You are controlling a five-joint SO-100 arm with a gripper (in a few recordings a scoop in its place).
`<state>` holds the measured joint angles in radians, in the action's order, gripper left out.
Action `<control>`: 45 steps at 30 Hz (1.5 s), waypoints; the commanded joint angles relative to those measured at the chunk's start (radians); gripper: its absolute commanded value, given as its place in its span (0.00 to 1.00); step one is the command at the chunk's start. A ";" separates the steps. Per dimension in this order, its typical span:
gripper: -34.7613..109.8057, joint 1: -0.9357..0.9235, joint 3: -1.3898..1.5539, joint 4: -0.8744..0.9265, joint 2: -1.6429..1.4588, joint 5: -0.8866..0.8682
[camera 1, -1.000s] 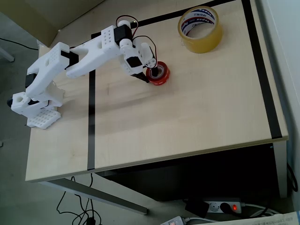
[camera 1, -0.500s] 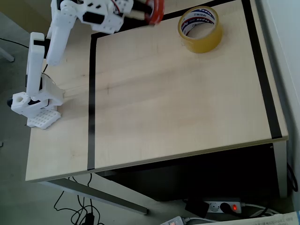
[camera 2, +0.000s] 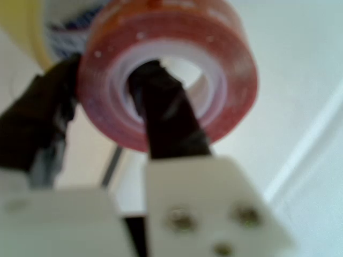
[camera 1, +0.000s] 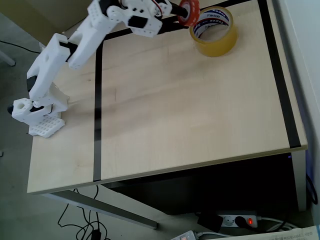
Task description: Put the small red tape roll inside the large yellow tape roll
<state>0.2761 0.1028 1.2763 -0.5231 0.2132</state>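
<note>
Carry step. The pincer [camera 1: 184, 11] grips the small red tape roll [camera 1: 189, 11] and holds it in the air over the counter's far edge, just left of the large yellow tape roll [camera 1: 213, 31] in the overhead view. The yellow roll stands flat, hole up, near the far right corner of the counter [camera 1: 190, 110], just inside the black tape line [camera 1: 97, 100] that borders the work area.

Wrist view: one dark finger [camera 2: 163, 115] passes through the red roll's [camera 2: 166, 69] white core, the other finger [camera 2: 37, 123] bears on its outer wall at the left. So the pincer [camera 2: 102, 115] is clenched on the ring's wall. A strip of the yellow roll [camera 2: 24, 29] shows at the upper left, blurred.

Judgement on doing this step well:
- Move on toward the far right corner until the red roll sits over the middle of the yellow roll's opening, not over its rim.
- The red roll appears to be held on edge; the wrist picture is too soft to fix its tilt. If so, tilt it flatter before lowering, or it may catch on the yellow rim.
- Lower into the hole, then let go; the inner finger must come out of the core without dragging the roll.
- Avoid nudging the yellow roll: it looks light enough to slide.
</note>
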 commanded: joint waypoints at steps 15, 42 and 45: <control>0.40 -0.008 -0.127 -0.028 0.054 -0.015; 0.24 -0.267 0.930 0.488 -1.163 -0.032; 0.24 -0.235 1.347 0.244 -1.614 -0.043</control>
<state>0.0215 1.0523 1.6812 -1.5217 0.1963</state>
